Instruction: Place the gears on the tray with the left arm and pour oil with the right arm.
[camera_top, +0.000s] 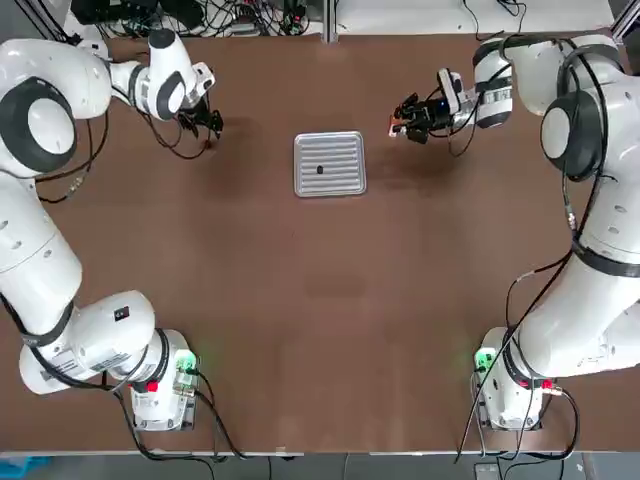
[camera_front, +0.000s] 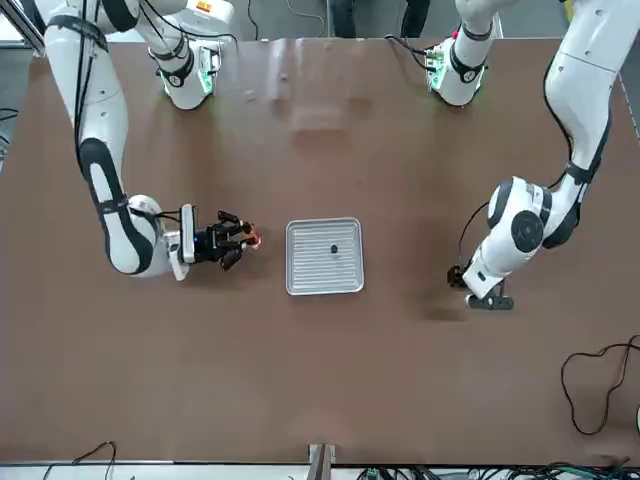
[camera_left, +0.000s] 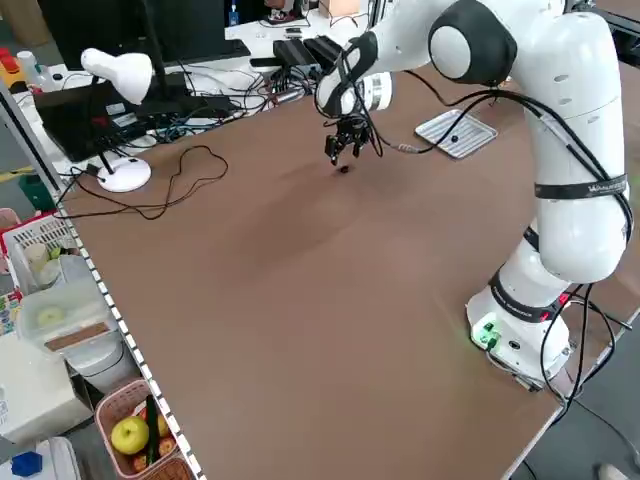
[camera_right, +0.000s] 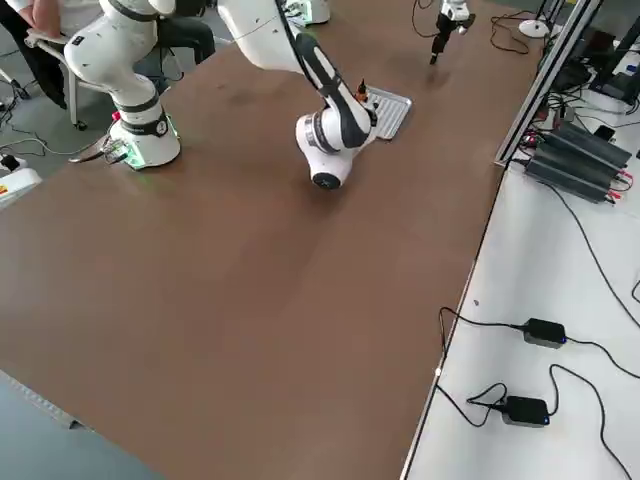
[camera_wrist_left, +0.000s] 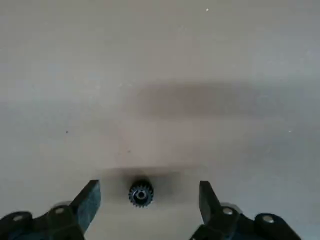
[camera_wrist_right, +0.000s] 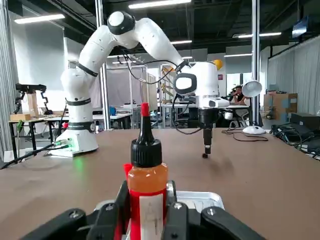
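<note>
The ribbed silvery tray (camera_top: 345, 180) lies at the table's far middle with one dark gear (camera_top: 320, 169) on it. A second gear (camera_wrist_left: 140, 194) rests on the bare table far to the tray's left. My left gripper (camera_wrist_left: 148, 191) hangs open just above that gear, one finger on each side without touching it; the top view shows this left gripper (camera_top: 213, 124) too. My right gripper (camera_top: 408, 127), just right of the tray, is shut on the oil bottle (camera_wrist_right: 146, 185), held upright with its dark pointed cap up.
Cables run along the table's far edge (camera_top: 250, 25). A white desk lamp (camera_left: 118, 75) and loose wires (camera_left: 180, 185) sit at the table's left side. Both arm bases (camera_top: 160, 385) stand at the near edge.
</note>
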